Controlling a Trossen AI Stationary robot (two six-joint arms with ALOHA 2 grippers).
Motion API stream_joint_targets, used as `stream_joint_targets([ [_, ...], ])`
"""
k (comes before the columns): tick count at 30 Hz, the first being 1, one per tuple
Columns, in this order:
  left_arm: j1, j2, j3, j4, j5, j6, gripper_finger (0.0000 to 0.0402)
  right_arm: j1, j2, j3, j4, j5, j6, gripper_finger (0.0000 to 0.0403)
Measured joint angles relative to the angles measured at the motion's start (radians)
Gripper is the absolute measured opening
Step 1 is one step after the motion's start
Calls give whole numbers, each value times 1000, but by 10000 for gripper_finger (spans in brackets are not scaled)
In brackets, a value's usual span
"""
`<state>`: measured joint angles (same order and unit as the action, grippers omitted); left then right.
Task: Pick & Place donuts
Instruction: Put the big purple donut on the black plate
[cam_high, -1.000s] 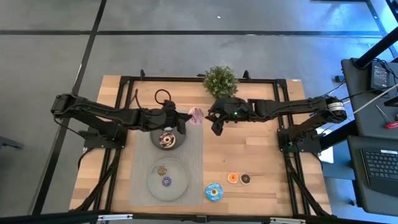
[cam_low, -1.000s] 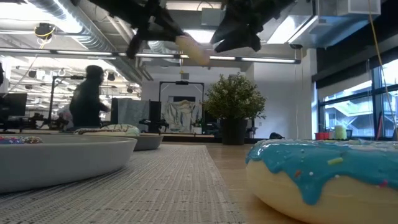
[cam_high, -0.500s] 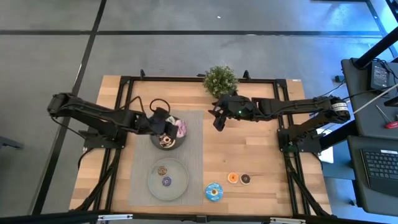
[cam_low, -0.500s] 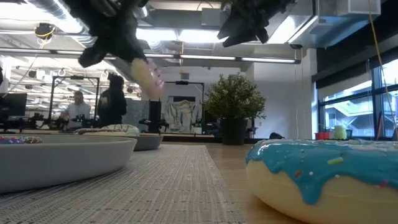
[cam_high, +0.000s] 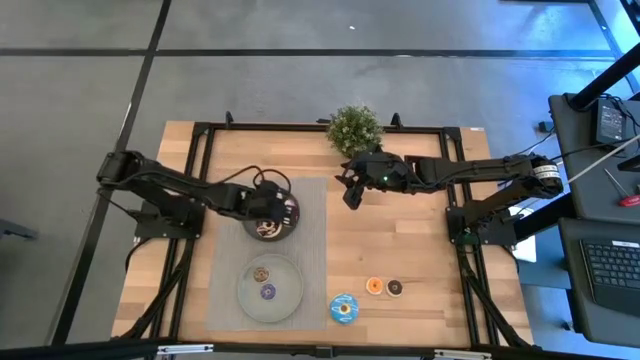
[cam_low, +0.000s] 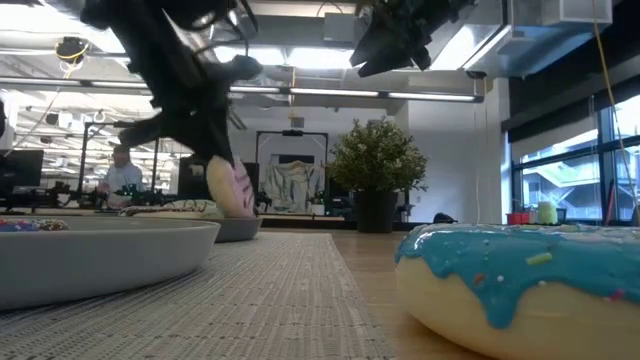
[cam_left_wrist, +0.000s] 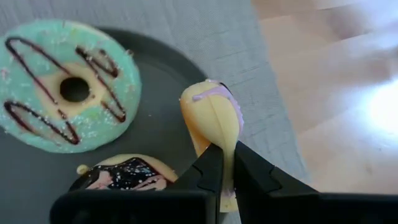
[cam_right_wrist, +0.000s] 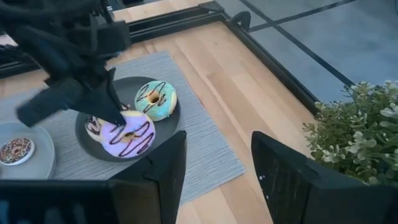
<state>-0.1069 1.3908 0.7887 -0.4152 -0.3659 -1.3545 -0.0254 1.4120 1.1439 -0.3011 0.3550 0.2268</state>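
Note:
My left gripper (cam_left_wrist: 227, 158) is shut on the pink-striped donut (cam_right_wrist: 127, 134), low over the dark far plate (cam_high: 262, 236) on the grey mat. On that plate lie the green donut (cam_left_wrist: 65, 93) and the chocolate-white donut (cam_left_wrist: 121, 174). My right gripper (cam_right_wrist: 217, 180) hangs open and empty in the air near the potted plant (cam_high: 355, 128). The blue donut (cam_high: 343, 308), an orange mini (cam_high: 374, 286) and a dark brown mini (cam_high: 395, 288) lie on the bare wood near the table's near edge. A purple mini (cam_high: 268, 292) and a sprinkled brown one (cam_high: 260, 272) lie on the near plate. My left gripper pinches the pink-striped donut's rim (cam_left_wrist: 225, 140) between its two fingers, coming from the table's left and slanting down. The donut stands on edge below the fingers (cam_low: 228, 188), its glazed face toward the table's right. Whether its lower edge touches the plate, I cannot tell.
The grey mat (cam_high: 312, 250) carries both plates, and the near plate's rim (cam_high: 240, 296) is pale grey. The plant stands at the far edge, close to my right gripper. Bare wood lies between the mat and the table's right edge. A person shows in the room behind (cam_low: 122, 170).
My left gripper has carried the pink-striped donut from beside the mat's far right edge toward the table's left and down, from high in the air to just over the far plate. It has stayed shut on the donut.

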Motion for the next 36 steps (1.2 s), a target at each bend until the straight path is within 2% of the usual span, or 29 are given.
stream_joint_targets([
  [7,17,32,0,19,-6,-5,24,0,0,0,-15,0,0,182],
  [26,30,32,0,23,0,3,65,0,1,0,-25,0,-27,182],
  [36,34,32,1,4,16,-22,115,-1,1,0,-26,0,-30,182],
])
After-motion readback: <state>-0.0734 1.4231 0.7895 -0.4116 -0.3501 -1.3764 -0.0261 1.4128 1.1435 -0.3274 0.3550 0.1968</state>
